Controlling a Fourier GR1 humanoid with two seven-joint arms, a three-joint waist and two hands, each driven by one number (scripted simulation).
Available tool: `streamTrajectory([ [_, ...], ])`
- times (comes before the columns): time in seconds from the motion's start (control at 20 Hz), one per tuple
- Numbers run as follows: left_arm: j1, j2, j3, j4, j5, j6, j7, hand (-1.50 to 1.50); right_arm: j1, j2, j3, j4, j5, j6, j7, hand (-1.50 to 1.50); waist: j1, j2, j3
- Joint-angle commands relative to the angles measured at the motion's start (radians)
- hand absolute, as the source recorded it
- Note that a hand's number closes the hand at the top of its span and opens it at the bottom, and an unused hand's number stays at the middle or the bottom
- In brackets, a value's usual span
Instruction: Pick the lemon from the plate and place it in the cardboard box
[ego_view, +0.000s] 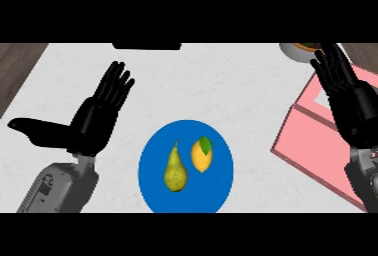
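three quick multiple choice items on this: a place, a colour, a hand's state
1. Where is the lemon?
A) left of the pear
B) right of the pear, on the plate
C) off the plate
2. What colour is the plate?
A) red
B) blue
C) green
3. How is the left hand?
A) curled round the lemon
B) curled round the pear
C) open, holding nothing
Answers: 1 B, it lies on the plate at the pear's right; 2 B, the plate is plainly blue; 3 C, its fingers are straight, away from the fruit.

yellow lemon (201, 155) w/ green leaf, on blue plate (155, 150), pink cardboard box (306, 145) apart, view's right
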Motion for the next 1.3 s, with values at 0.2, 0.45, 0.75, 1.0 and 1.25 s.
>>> streamTrajectory([
  [0.2,0.014,0.229,-0.012,0.037,-0.246,-0.060,-0.067,0.00,-0.091,-0.054,-0.036,-0.204,0.084,-0.068,0.077,-1.50,-0.030,0.007,0.010],
  [0.45,0.042,0.249,-0.047,0.051,-0.310,-0.091,-0.075,0.00,0.040,-0.126,0.096,-0.216,0.326,-0.062,0.117,-1.50,-0.023,0.014,0.011],
  [0.75,0.025,0.275,0.008,0.057,-0.288,-0.126,-0.067,0.00,0.160,-0.202,0.213,-0.255,0.515,0.004,-0.078,-1.50,-0.027,0.013,0.012],
  [1.0,0.026,0.229,-0.016,0.060,-0.322,-0.123,-0.077,0.00,0.017,-0.165,0.356,-0.248,0.685,0.089,0.135,-1.50,-0.009,0.015,0.010],
  [1.25,0.079,0.269,0.015,0.038,-0.296,-0.165,-0.118,0.00,-0.106,-0.236,0.428,-0.297,0.688,0.345,0.373,-1.50,0.008,0.012,0.007],
])
